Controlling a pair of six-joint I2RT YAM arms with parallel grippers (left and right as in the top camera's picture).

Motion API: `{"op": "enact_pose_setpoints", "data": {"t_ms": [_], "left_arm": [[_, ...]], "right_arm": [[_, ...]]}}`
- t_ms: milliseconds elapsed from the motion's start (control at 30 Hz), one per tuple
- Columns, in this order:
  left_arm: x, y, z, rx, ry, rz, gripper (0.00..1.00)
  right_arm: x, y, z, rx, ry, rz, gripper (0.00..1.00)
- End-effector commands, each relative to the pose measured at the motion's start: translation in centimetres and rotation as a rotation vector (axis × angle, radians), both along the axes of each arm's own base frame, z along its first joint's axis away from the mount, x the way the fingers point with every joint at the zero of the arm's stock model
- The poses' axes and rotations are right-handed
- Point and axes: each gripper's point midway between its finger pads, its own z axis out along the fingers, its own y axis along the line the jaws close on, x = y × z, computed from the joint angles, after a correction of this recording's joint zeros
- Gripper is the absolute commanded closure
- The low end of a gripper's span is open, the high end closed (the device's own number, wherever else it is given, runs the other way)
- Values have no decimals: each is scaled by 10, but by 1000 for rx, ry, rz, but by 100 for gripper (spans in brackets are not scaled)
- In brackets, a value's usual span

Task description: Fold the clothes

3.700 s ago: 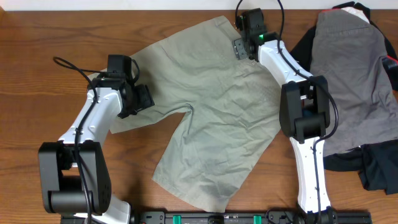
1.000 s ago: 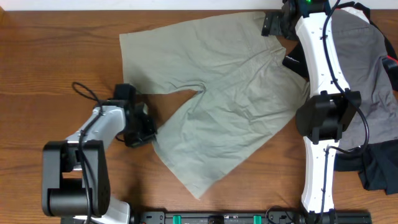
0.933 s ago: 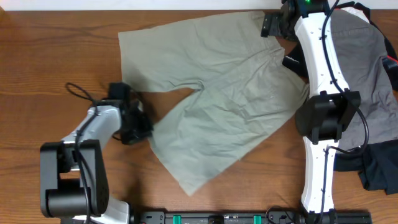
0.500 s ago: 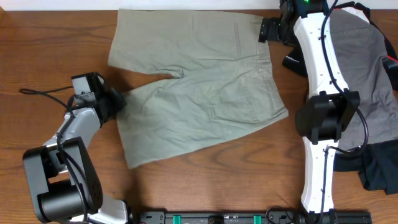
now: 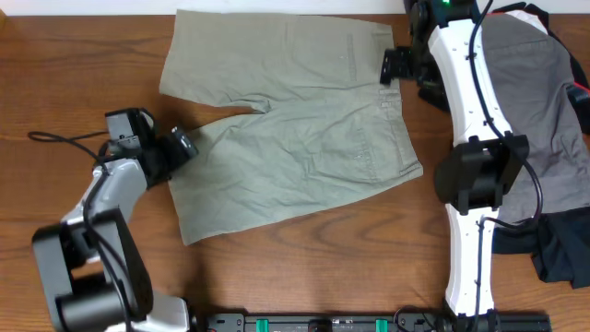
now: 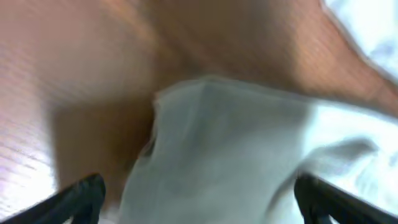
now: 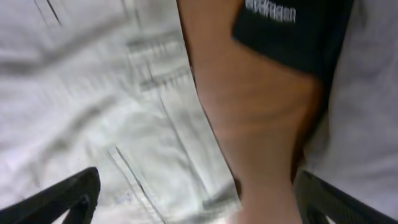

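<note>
**Left gripper** (image 5: 181, 148): I read the fingers as spread wide in the left wrist view (image 6: 199, 200), with a blurred corner of pale cloth lying between them. I see nothing clamped. From overhead it sits at the hem of the near leg of the shorts (image 5: 295, 129), touching or just over the edge; I cannot tell which.

**Right gripper** (image 5: 397, 65): The fingers are also wide apart in the right wrist view (image 7: 199, 200) and hold nothing. It hangs over the waistband end of the shorts (image 7: 124, 124), where the cloth meets bare table (image 7: 249, 124).

**Shorts**: They lie flat on the table (image 5: 55, 55) between the two arms. The waistband is toward the right arm, and both legs point toward the left arm. The far leg reaches the table's back edge.

**Other cloth**: A grey garment (image 5: 530, 111) lies beyond the right arm, with a black garment (image 5: 553, 254) under it and beside it.

**Change noted**: A second ago the shorts lay on a slant with the left gripper shut on the leg hem. They have since been drawn square, and the left fingers have let go. The right gripper has come slightly nearer along the waistband.
</note>
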Motion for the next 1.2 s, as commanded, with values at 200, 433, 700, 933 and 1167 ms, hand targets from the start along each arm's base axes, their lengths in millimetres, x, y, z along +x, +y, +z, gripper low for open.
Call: {"op": "enact_pose_setpoints", "data": {"t_ms": [200,433,700,933,1167], "left_arm": [[-52,-16,112,62,-102,-72,2],[-99,-39,132,51,-71,-114,2],[-119,-61,121,25,23,-194,2],[-132,-66,86,1,161,-212,2],[-141,-66,53,-31,341,-208,2]], "right_arm": [[-29,45,79,7,-138,100,7],[-58,53,128,74,-203,176,5],[-86,30,119,60,-120,96,12],[-117,-2,86,-75,-86,-21,7],[-137,25,6,109,-43,64,8]]}}
